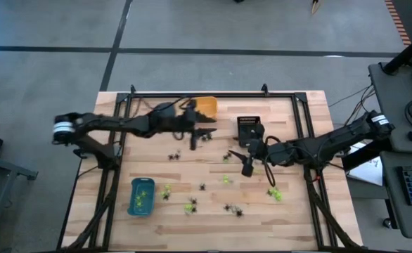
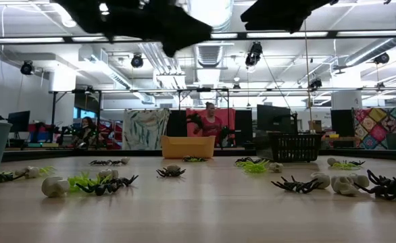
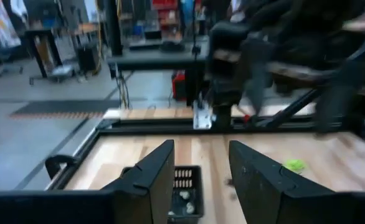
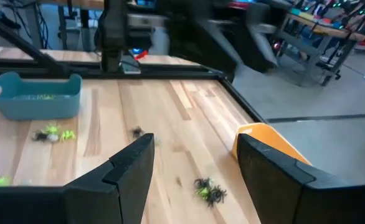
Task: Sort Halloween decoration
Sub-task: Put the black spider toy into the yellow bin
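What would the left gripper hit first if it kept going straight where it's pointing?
Probably the right arm: the left gripper points almost level, well above the black tray. Depth is unclear.

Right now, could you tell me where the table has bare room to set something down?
Bare wood lies right of the black tray toward the frame, and along the near edge below the blue tray. Spiders and green trinkets crowd the middle strip between the blue tray and the right tool.
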Robot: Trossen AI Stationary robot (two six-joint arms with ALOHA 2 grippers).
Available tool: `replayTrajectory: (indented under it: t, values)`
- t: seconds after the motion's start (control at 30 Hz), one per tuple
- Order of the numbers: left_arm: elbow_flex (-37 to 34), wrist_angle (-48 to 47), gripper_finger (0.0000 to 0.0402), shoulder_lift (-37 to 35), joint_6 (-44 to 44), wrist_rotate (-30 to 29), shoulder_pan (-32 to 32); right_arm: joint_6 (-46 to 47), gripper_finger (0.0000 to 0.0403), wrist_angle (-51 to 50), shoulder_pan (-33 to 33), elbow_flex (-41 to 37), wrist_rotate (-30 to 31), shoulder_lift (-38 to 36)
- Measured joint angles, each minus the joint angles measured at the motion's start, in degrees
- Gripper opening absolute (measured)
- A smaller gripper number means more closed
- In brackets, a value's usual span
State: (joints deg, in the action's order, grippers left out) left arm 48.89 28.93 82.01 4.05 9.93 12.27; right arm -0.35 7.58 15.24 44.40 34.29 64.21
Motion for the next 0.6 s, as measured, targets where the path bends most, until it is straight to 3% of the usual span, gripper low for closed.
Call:
replayTrajectory:
  t: [0.33,0.6]
  values:
    - [-16.29,7.12,0.0133,-18.4,-0.07,-0.39,-0.47,0.74,0.0221,5.44,-2.11,0.01,-2.26,0.99]
    - [-23.2,7.94,0.0132,-30.77,-0.38,-0.39,-0.46,-0.39,0.0221,11.53,-6.02,0.02,-11.46,4.28]
